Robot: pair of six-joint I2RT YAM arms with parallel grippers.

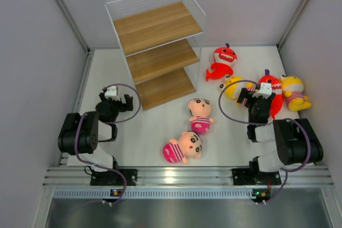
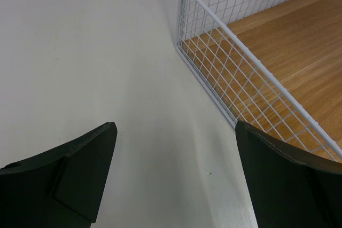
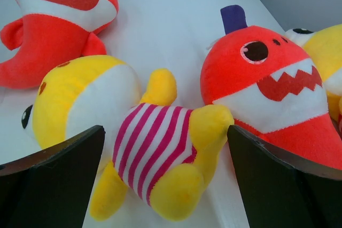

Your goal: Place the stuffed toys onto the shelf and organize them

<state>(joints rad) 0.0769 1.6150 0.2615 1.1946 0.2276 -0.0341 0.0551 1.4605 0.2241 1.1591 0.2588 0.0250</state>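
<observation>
The three-tier wooden shelf (image 1: 157,44) in a white wire frame stands at the back; its lowest board shows in the left wrist view (image 2: 278,62). Two boy dolls (image 1: 200,114) (image 1: 183,146) lie mid-table. One red shark (image 1: 223,62) lies at the back right. My right gripper (image 1: 255,96) is open above a yellow doll (image 1: 233,86) in a pink striped outfit (image 3: 155,148), whose body lies between the fingers. A second red shark (image 1: 271,92) (image 3: 272,89) and a second yellow doll (image 1: 293,93) lie beside it. My left gripper (image 1: 114,100) is open and empty over bare table (image 2: 176,185).
White walls enclose the table on three sides. A metal rail (image 1: 176,174) runs along the near edge by the arm bases. The shelf's wire side (image 2: 230,73) stands just right of the left gripper.
</observation>
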